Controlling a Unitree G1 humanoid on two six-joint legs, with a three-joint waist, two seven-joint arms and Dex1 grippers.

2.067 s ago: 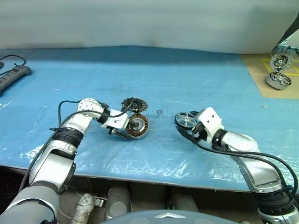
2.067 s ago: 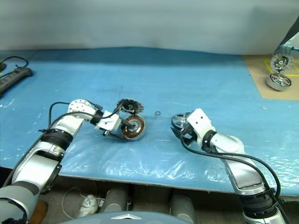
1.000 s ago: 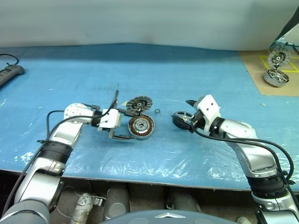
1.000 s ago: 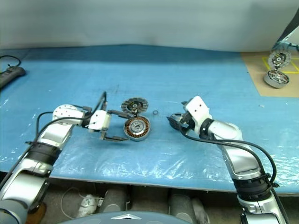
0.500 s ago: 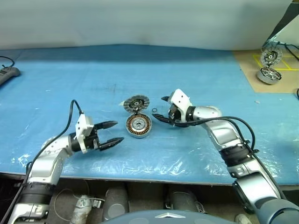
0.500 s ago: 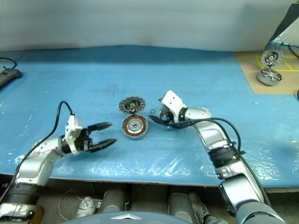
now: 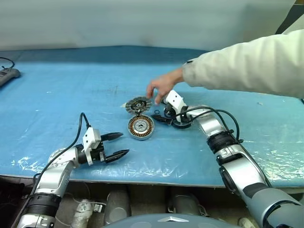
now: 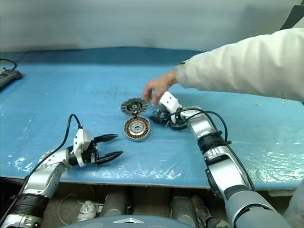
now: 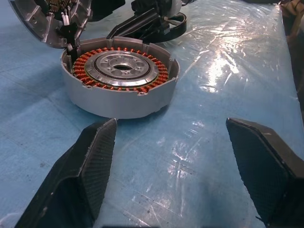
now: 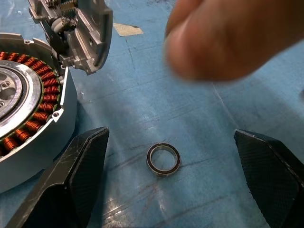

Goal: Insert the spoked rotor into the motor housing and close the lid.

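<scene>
The motor housing, a silver cup with copper windings, sits mid-table. Its ribbed lid stands tilted open at the housing's far edge. My left gripper hovers open and empty, short of the housing, pointing at it. My right gripper is open just right of the housing, its fingers straddling a small loose ring without touching it. A dark rim, apparently the spoked rotor, lies on the table under my right wrist, its spokes hidden. A person's hand hovers over the lid and ring.
The person's pale sleeve stretches in from the right across the back of the table. A power strip lies at the far left. Blue cloth under clear film covers the table, whose front edge runs close behind my left gripper.
A person's arm has come in from the right, over the lid. My left gripper drew back from the housing toward the front edge. My right gripper moved left up to the housing.
</scene>
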